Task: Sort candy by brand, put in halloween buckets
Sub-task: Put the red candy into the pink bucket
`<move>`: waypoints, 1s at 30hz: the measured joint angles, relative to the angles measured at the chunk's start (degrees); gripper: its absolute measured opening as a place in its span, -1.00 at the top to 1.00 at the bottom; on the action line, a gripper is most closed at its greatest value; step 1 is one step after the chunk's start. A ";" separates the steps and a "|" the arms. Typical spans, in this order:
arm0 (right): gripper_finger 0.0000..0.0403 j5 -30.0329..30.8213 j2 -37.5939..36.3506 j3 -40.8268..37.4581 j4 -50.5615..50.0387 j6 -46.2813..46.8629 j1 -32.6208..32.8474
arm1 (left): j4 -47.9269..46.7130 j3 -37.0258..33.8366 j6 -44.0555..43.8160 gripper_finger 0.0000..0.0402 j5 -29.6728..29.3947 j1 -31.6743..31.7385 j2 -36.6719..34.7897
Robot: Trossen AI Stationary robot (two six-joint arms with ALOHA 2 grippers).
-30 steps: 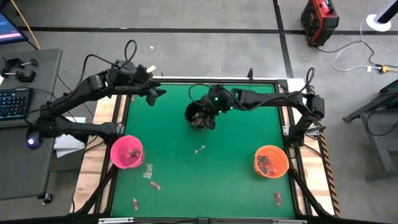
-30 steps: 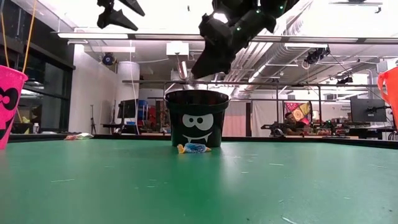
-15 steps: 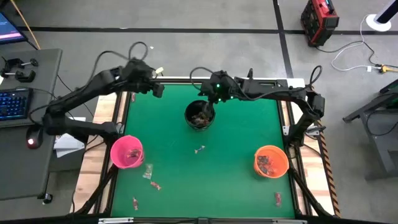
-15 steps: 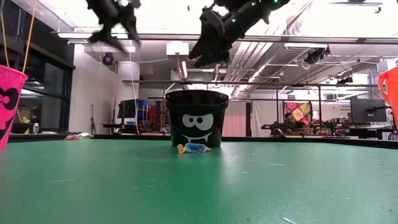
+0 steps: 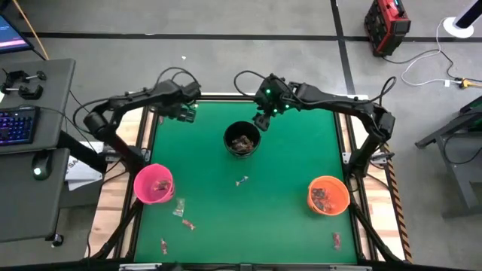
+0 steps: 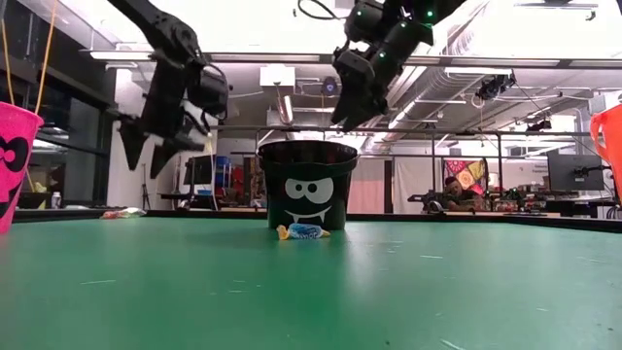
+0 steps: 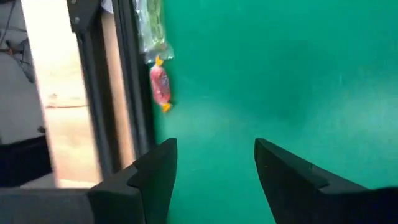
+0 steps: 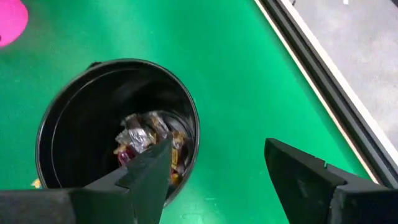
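While it hangs just past the far rim of the black bucket (image 5: 242, 140), the right gripper (image 5: 263, 120) has its fingers spread apart with nothing between them, and the wrist view looks down past them into the bucket, where a heap of silvery and reddish candy (image 8: 147, 144) lies on the bottom. The left gripper (image 5: 187, 113) is off toward the table's far left edge, well apart from the black bucket, its fingers also apart and empty above the green mat; near it a red sweet (image 7: 160, 86) and a greenish wrapper (image 7: 151, 25) lie against the table's edge rail. Just in front of the black bucket sits a blue-and-yellow sweet (image 6: 302, 231). Farther toward the near left is the pink bucket (image 5: 154, 184), with a few loose sweets (image 5: 183, 214) scattered beyond it. The orange bucket (image 5: 328, 195) stands toward the near right, with one more sweet (image 5: 336, 240) past it.
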 joint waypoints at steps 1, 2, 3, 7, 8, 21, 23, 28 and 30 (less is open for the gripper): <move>-0.24 -0.02 0.00 0.00 -0.24 0.00 -0.12 | 1.94 -1.68 -2.18 -0.01 -0.51 -0.41 -0.08; -0.24 -0.11 0.00 0.00 -0.52 0.00 -0.16 | 3.56 -3.30 -4.10 -0.01 -0.54 -0.70 -0.12; -0.24 -0.33 0.00 0.00 -0.98 -0.02 -0.16 | 4.67 -4.68 -5.62 -0.01 -0.57 -0.94 -0.12; -0.24 -1.42 0.00 0.00 -1.30 -0.24 -0.12 | 7.95 -8.62 -9.48 0.00 -1.43 -0.46 -0.12; -0.24 -1.44 0.00 0.00 -1.27 -0.35 -0.12 | 8.17 -9.05 -10.87 0.00 -3.18 -0.18 -0.12; -0.24 -1.40 0.00 -0.02 -0.68 -0.50 -0.12 | 23.33 -17.17 -26.65 0.00 -13.36 6.56 -0.23; -0.24 -1.40 0.00 -0.02 -0.68 -0.50 -0.12 | 25.78 -18.68 -26.60 0.00 -12.99 7.73 -0.23; -0.24 -1.37 0.00 -0.02 -0.57 -0.50 -0.12 | 27.09 -19.50 -28.62 0.01 -15.64 8.08 -0.20; -0.24 -1.33 0.00 -0.02 -0.32 -0.50 -0.12 | 27.56 -19.50 -27.52 0.02 -15.59 7.86 -0.20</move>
